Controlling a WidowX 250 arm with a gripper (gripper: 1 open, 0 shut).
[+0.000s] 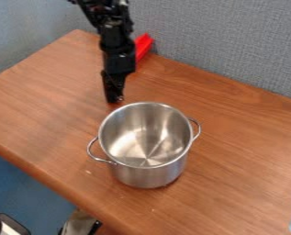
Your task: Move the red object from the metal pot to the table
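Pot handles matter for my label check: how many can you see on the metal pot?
2: one handle on the metal pot at its left side, another on its right.

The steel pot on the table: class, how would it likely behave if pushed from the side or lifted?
The steel pot looks empty, so it is probably light and may slide on the smooth wooden table. Its wide, flat-standing body should resist tipping. The shiny wall may be slippery; the loop handle seems a surer hold.

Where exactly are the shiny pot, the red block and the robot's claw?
metal pot point(145, 170), camera view, front outer wall.
red object point(144, 44), camera view, visible end beside the arm.
gripper point(113, 96), camera view, closed fingertips just above the table.
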